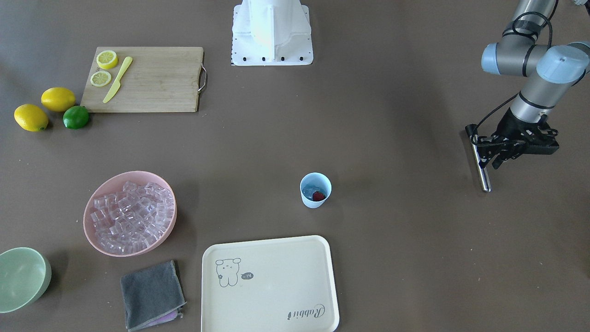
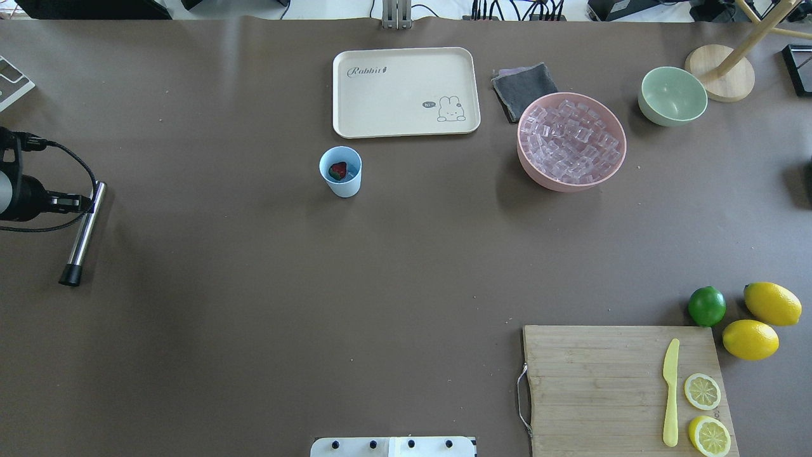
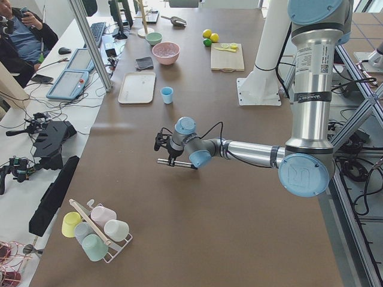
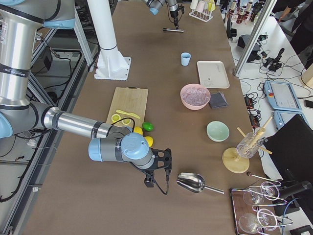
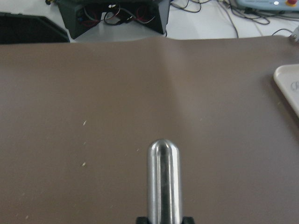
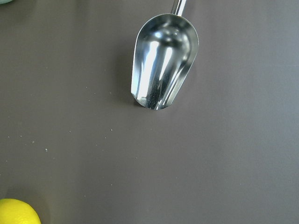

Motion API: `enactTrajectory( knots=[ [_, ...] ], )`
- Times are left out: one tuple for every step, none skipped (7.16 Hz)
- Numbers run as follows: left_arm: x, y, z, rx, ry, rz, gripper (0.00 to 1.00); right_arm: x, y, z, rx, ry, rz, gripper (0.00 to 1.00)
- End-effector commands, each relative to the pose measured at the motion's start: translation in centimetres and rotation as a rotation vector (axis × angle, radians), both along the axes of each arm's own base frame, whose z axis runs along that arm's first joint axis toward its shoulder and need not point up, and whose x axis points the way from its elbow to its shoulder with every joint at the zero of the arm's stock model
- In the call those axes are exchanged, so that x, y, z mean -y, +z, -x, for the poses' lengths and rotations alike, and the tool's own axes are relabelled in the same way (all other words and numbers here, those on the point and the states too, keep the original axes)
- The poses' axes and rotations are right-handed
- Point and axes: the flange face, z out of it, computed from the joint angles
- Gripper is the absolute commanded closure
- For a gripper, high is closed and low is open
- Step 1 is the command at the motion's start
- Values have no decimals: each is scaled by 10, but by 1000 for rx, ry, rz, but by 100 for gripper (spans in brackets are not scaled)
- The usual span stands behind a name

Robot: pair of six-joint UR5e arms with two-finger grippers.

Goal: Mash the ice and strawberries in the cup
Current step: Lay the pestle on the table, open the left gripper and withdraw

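The light-blue cup (image 1: 315, 190) stands mid-table, near the cream tray. It holds the red strawberry (image 1: 318, 196) and a little clear ice. The cup (image 2: 340, 171) and strawberry (image 2: 338, 170) also show in the overhead view. More ice (image 1: 131, 214) fills the pink bowl (image 2: 558, 184). My left gripper (image 1: 495, 147) is opening around a metal muddler rod (image 1: 479, 166), down at the table, far from the cup; the rod shows in the left wrist view (image 5: 163, 182). My right gripper (image 4: 164, 171) hovers by a steel scoop (image 6: 161, 65); it is wide open.
A cream tray (image 1: 276, 286), a grey cloth (image 1: 152, 293) and a pale-green bowl (image 1: 20, 276) lie along the operators' side. A cutting board (image 1: 152, 83) carries lemon slices and a yellow knife. Two lemons and a lime (image 1: 76, 117) sit beside it.
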Motion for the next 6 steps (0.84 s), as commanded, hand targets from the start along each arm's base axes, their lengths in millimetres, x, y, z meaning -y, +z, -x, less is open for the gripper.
enactTrajectory(
  knots=[
    [19,-24,-6,-20,-10,-34,2,-1,1,-1,-2,5,2,1],
    [50,-52,12,-47,-59,-53,2,-4,2,-3,1,10,3,1],
    [77,-76,31,-83,-52,12,2,-7,5,-4,1,13,11,1],
    [118,-125,67,-155,-45,105,2,-11,7,-5,2,17,17,1],
    [131,-136,114,-190,-36,114,2,-16,9,-7,5,26,23,1],
    [128,-129,153,-178,7,36,2,-15,9,-9,5,31,24,1]
  ],
)
